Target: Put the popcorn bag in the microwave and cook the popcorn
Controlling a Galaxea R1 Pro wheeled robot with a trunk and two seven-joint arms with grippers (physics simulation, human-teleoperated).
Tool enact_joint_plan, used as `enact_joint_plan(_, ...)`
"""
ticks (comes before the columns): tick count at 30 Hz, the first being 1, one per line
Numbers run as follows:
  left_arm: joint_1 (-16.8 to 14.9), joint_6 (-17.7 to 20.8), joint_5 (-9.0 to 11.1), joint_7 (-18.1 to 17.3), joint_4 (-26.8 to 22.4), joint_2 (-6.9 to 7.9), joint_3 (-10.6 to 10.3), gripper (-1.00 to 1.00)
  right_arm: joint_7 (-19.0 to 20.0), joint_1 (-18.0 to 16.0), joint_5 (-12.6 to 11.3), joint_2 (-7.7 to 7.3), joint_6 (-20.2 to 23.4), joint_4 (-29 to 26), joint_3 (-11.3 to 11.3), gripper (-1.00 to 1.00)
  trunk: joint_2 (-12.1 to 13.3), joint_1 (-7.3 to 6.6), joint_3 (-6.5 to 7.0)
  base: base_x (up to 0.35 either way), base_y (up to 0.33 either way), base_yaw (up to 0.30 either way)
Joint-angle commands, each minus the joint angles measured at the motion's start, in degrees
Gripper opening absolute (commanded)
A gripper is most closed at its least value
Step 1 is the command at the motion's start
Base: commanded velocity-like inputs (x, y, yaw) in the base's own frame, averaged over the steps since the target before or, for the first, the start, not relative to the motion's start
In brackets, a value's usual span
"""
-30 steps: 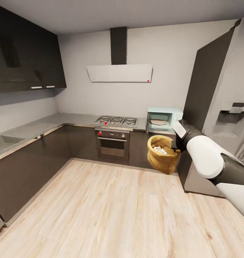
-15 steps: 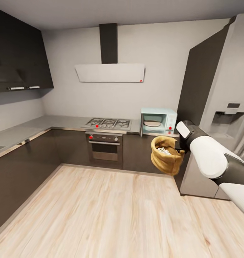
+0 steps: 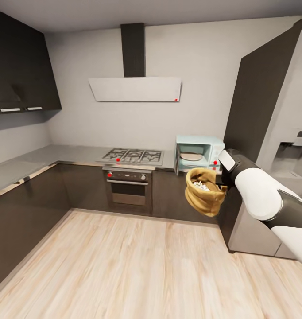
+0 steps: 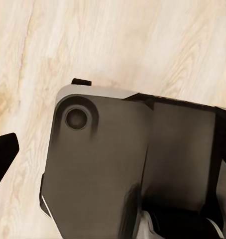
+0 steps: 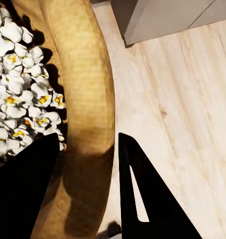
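Observation:
The tan popcorn bag (image 3: pixel 203 191) hangs in the air in front of the dark cabinets, below the pale-blue microwave (image 3: pixel 199 153). My right gripper (image 3: pixel 221 180) is shut on the bag's rolled rim. In the right wrist view the rim (image 5: pixel 90 99) sits between the two black fingers (image 5: pixel 145 191), and whitish popcorn (image 5: pixel 16 99) fills the sack. The microwave stands on the grey steel countertop (image 3: pixel 67 155) with its door swung open and a round plate inside. A black fingertip (image 4: pixel 4 153) of the left gripper shows over the wood floor, beside a dark part of my own body (image 4: pixel 123 164).
A gas hob (image 3: pixel 133 156) and steel-fronted oven (image 3: pixel 126 186) stand left of the microwave, under a white hood (image 3: pixel 135 88). A tall grey fridge (image 3: pixel 268 133) stands at the right, close to my right arm. Black wall cabinets (image 3: pixel 18 71) hang at the left. Light wood floor (image 3: pixel 124 266) lies ahead.
The whole view has swung and come a little nearer the hob and microwave, so the camera moved. The bag stays in the right gripper's hold.

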Motion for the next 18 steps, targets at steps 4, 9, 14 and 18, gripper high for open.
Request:
enact_joint_plan(4,0.0,-0.1,0.0,0.0,0.0,-0.03,0.2,1.00,1.5,0.0,0.1,-0.25,0.2,-0.1,-0.6,-1.00,-0.1,0.06,-0.06,0.347,0.000,0.000)
enact_joint_plan(9,0.0,-0.1,0.0,0.1,0.0,-0.03,0.2,1.00,2.0,0.0,0.1,-0.53,0.2,0.0,-0.6,-1.00,-0.1,0.06,-0.06,0.347,0.000,0.000)
enact_joint_plan(14,-0.1,0.0,0.0,0.1,0.0,-0.04,0.1,1.00,1.8,0.1,0.9,-0.48,0.2,0.0,-0.3,-1.00,-0.1,0.06,-0.06,0.347,0.000,0.000)
enact_joint_plan(18,-0.2,0.0,0.0,0.1,0.0,-0.06,0.1,1.00,1.4,0.4,1.1,-0.48,0.2,0.1,-0.1,-1.00,-0.1,0.06,-0.06,0.347,0.000,0.000)
